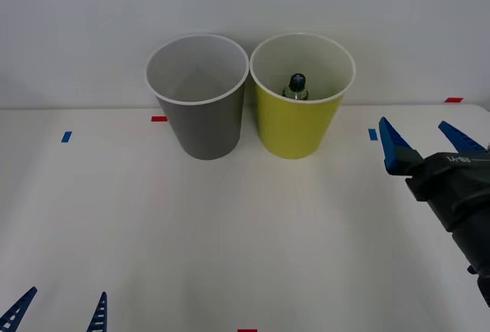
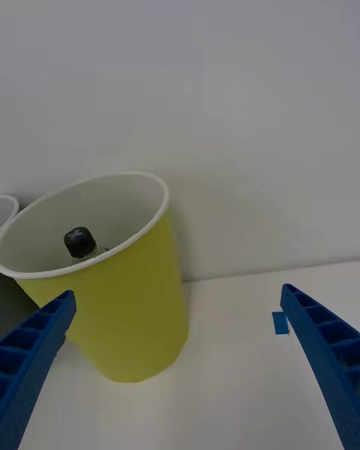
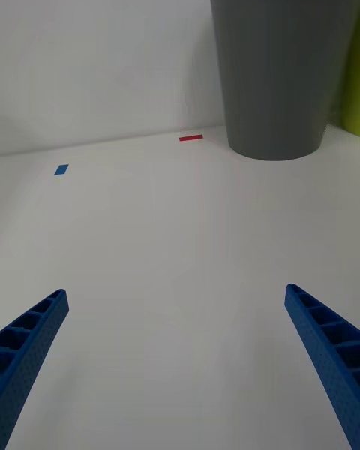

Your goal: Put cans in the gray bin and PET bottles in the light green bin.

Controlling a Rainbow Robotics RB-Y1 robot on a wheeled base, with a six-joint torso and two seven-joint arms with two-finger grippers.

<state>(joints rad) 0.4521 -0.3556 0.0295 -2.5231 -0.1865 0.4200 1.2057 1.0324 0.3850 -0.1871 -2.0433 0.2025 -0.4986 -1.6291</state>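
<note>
The PET bottle (image 1: 296,86) stands inside the light green bin (image 1: 298,129) — black cap up — beside the gray bin (image 1: 203,122). The right gripper (image 1: 429,144), jaws spread and empty, hovers right of it; the left gripper (image 1: 57,313) waits open at the table's (image 1: 230,240) near edge.

We count two bins: one gray bin (image 1: 200,122) and one light green bin (image 1: 297,127). We see one bottle (image 1: 295,86), two grippers, two blue tape marks (image 1: 66,137) and three red ones (image 1: 158,118).
</note>
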